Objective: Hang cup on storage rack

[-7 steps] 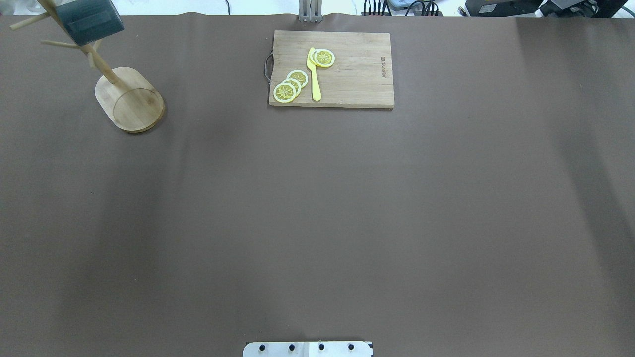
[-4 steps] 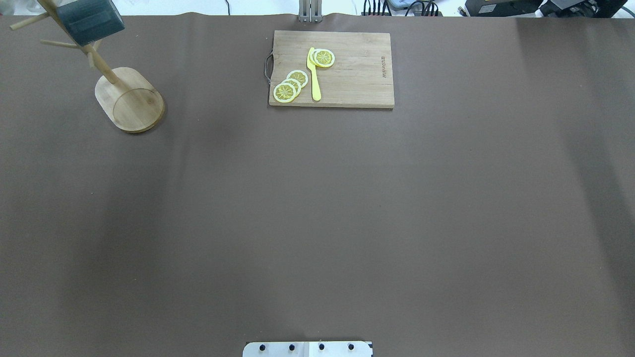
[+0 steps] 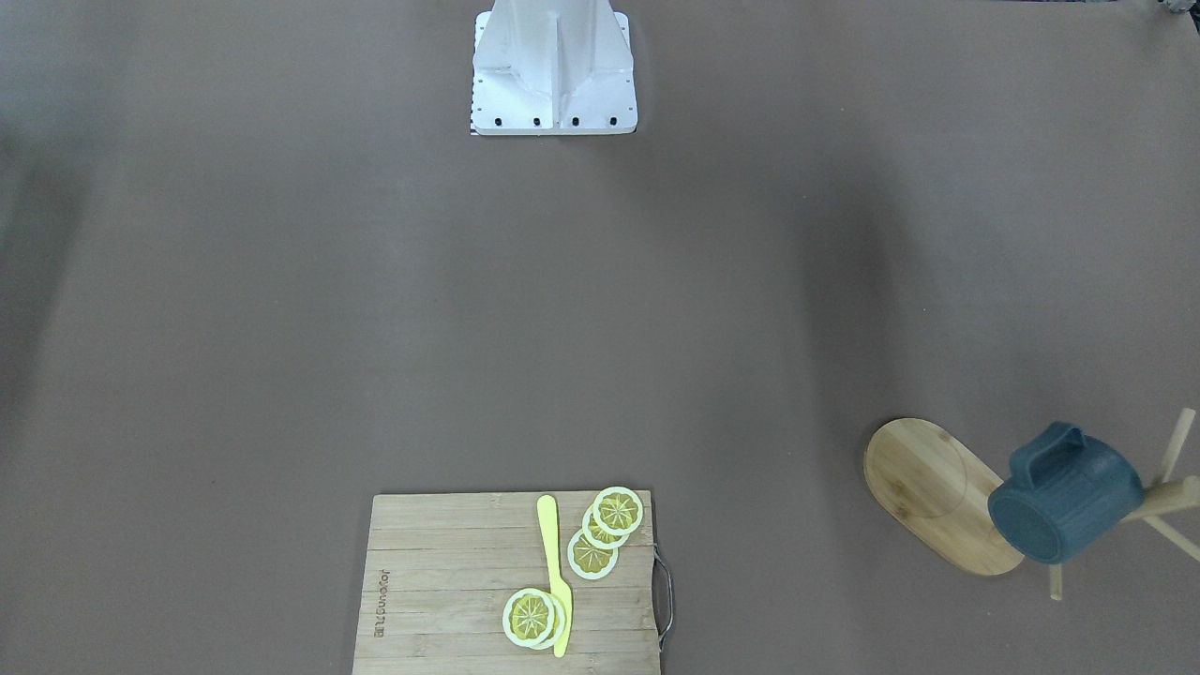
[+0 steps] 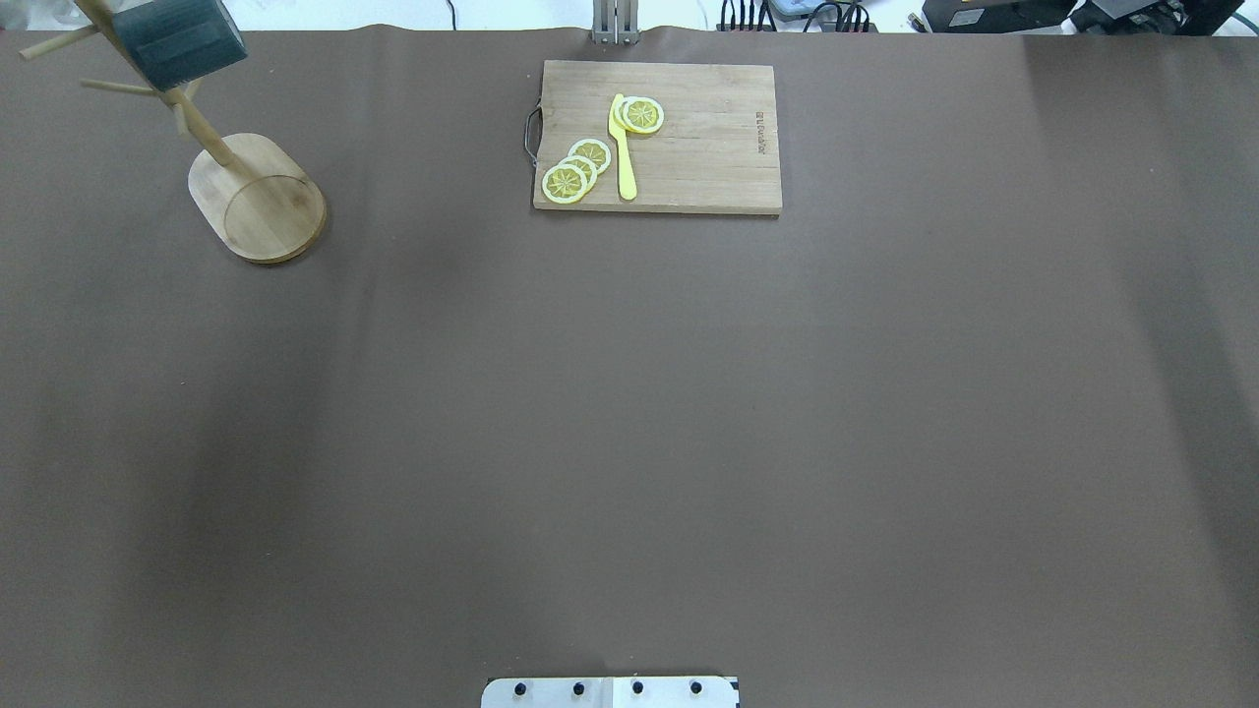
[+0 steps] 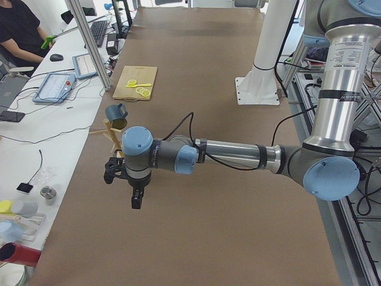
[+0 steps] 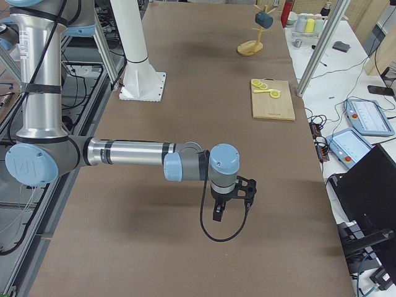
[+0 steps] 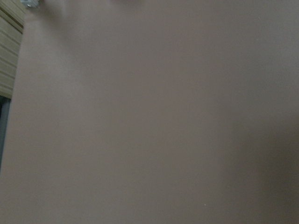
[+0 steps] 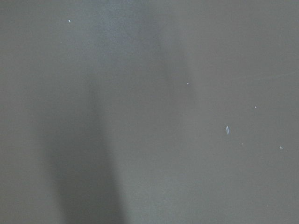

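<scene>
Overall, the worktop (image 4: 629, 442) is a broad sheet of matte brown cover, bare across its middle and near edge, with wide open room to move. The rack (image 4: 261, 202) stands at the far left corner as the robot sees it: pale bamboo with an oval flat base, a leaning post and thin pegs. The cup (image 3: 1064, 506), dark teal with a ribbed side and a loop handle, rides tilted on the upper pegs, clear of the base. How it is caught I cannot tell.

A rectangular bamboo board (image 4: 698, 147) lies against the far edge near the centre, with a wire handle at one short side. It carries lemon slices (image 4: 575, 169) and a yellow knife (image 4: 623, 147).

The left gripper (image 5: 136, 199) points down over bare worktop near the left end. The right gripper (image 6: 224, 209) does the same near the right end, well apart from the rack. Both show only from the side, so I cannot tell whether either stands apart or together. The wrist views show plain cover, and the left one also the table's edge and a slatted surface beyond.
</scene>
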You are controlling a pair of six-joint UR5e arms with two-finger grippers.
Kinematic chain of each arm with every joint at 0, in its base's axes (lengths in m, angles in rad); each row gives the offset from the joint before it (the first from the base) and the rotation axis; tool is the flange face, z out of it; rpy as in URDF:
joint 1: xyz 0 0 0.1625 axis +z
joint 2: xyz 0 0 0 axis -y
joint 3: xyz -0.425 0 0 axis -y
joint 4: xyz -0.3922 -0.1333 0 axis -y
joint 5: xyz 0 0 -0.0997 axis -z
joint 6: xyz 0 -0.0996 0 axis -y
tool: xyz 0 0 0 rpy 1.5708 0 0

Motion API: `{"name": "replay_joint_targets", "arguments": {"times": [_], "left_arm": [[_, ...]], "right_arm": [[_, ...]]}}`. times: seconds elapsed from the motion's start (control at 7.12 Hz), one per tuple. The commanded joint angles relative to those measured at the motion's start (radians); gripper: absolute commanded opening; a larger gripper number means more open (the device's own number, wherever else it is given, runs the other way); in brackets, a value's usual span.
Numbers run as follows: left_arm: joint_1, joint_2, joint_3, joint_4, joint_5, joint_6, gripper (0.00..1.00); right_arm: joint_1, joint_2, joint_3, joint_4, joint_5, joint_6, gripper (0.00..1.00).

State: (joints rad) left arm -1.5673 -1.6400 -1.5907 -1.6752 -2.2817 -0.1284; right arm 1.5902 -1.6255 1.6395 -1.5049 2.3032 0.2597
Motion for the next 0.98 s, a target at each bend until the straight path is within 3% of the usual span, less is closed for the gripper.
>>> {"name": "replay_joint_targets", "arguments": {"times": [0.0,0.42,0.84], "left_arm": [[0.023,0.052,-0.077,0.040,-0.040,-0.003,0.98],[0.023,0.124,-0.127,0.031,-0.058,-0.002,0.98],[0.023,0.114,-0.134,0.038,-0.055,0.000,0.98]], "right_arm": [[-0.001,0.003,0.009,0.002,0.002,-0.002,1.00],[-0.001,0.004,0.039,-0.004,0.016,0.003,1.00],[-0.001,0.010,0.042,-0.011,0.025,0.007,1.00]]}}
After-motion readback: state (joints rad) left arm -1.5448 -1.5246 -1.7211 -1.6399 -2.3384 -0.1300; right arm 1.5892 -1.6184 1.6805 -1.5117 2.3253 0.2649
